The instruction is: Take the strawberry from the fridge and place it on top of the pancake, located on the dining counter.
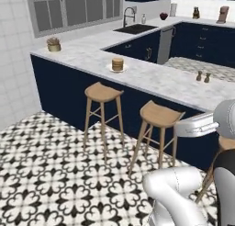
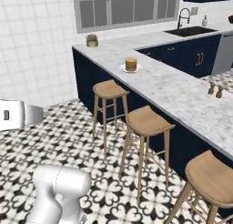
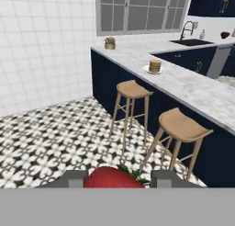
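The pancake [image 1: 118,64] stands on the desk [image 1: 151,78], behind the stools [image 1: 103,93]; a pot [image 1: 53,45] sits at the desk's far left end.

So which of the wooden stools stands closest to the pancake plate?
The far stool, last in the row toward the small pot. The pancake sits on the dining counter just beyond it; the other stools stand nearer the camera.

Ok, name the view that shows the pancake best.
The left base view: the pancake is seen nearest there, unobstructed on its white plate on the dining counter. The right base and hand views show the stack too, but farther off.
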You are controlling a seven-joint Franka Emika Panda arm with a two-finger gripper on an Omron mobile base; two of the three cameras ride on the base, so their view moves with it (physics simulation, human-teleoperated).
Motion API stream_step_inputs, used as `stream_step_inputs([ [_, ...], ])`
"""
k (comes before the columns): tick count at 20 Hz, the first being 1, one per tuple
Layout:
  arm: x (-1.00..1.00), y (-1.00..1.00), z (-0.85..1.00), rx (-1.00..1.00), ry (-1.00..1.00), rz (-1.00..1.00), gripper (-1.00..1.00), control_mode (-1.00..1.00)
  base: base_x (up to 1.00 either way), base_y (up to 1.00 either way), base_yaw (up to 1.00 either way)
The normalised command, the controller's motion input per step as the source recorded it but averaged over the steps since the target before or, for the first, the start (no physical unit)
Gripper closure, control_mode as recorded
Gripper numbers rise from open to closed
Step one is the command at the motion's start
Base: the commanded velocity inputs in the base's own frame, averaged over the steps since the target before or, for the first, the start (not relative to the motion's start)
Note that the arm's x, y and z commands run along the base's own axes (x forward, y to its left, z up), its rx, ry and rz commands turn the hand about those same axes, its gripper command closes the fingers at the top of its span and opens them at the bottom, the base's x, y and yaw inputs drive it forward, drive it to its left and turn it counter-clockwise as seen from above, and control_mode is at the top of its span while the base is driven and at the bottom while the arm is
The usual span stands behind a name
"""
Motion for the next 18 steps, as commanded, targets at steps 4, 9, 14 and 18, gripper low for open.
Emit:
stream_step_inputs([
  [4,0.00,0.00,0.00,0.00,0.00,0.00,1.00,1.00,1.00,1.00,-0.36],
  [9,0.00,0.00,0.00,0.00,0.00,0.00,1.00,1.00,1.00,1.00,-0.35],
  [14,0.00,0.00,0.00,0.00,0.00,0.00,1.00,1.00,1.00,0.74,-0.27],
  [18,0.00,0.00,0.00,0.00,0.00,0.00,1.00,1.00,1.00,0.24,-0.14],
])
